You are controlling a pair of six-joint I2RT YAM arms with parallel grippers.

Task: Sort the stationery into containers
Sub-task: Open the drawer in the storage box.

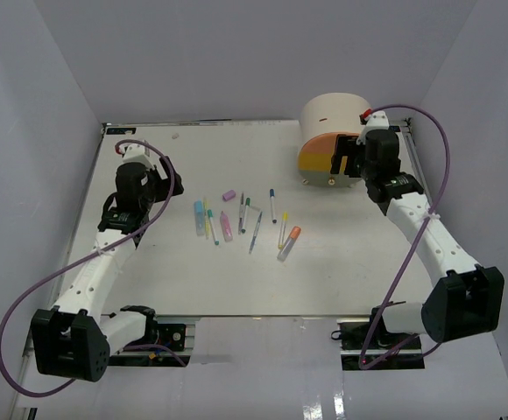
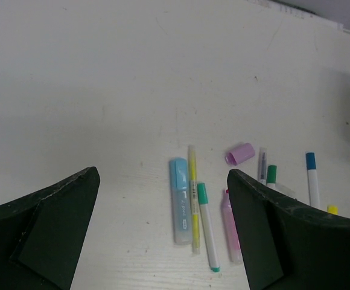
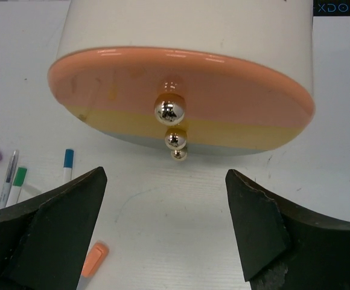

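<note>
The stationery lies spread mid-table: a pastel blue marker (image 1: 199, 215), a pink marker (image 1: 226, 227), an orange-capped marker (image 1: 290, 241), a small purple piece (image 1: 229, 195) and several thin pens (image 1: 272, 203). The cream round organiser (image 1: 331, 118) stands at the back right, its peach drawer (image 3: 181, 84), yellow drawer (image 3: 133, 128) and grey-green drawer all closed, with three shiny knobs (image 3: 169, 110). My right gripper (image 1: 346, 158) is open and empty just in front of the drawers. My left gripper (image 1: 168, 179) is open and empty, left of the blue marker (image 2: 180, 199).
The table's metal rail (image 1: 420, 157) runs along the right edge beside the organiser. White enclosure walls surround the table. In the left wrist view a green-capped pen (image 2: 206, 225) and a yellow pen (image 2: 193, 199) lie beside the blue marker.
</note>
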